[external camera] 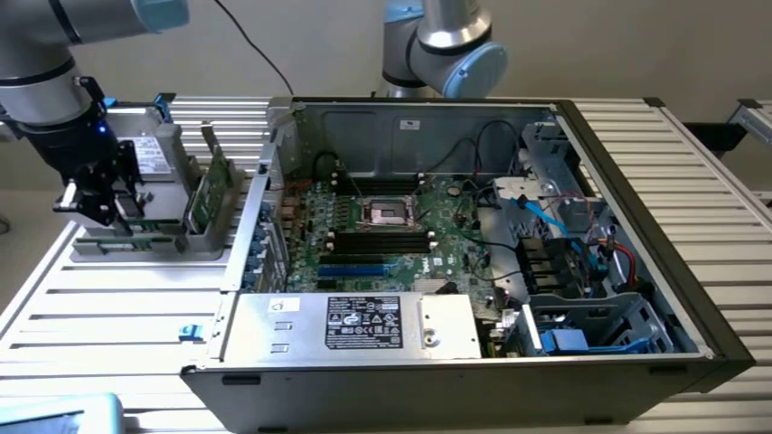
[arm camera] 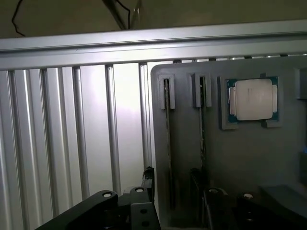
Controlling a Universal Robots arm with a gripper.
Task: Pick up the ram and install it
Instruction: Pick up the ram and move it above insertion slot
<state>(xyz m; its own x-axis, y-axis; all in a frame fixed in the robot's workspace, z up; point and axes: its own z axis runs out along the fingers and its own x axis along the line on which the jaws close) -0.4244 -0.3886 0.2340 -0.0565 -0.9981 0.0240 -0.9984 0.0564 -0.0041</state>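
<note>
The ram (arm camera: 168,143) is standing on edge in a slot of the grey holder (external camera: 145,246), with a second stick (arm camera: 202,129) sitting in the neighbouring slot. A processor (arm camera: 253,99) is lying flat in the holder just past that stick. A drive (external camera: 154,155) is standing at the holder's far end. The case (external camera: 483,271) wall is rising just beside the holder, on the exterior view's right. The arm (external camera: 49,81) is reaching straight down and the gripper (external camera: 103,203) is hanging over the holder, jaws part open and grasping nothing. A small blue piece is lying on the slatted table (external camera: 108,307) in front of the holder.
</note>
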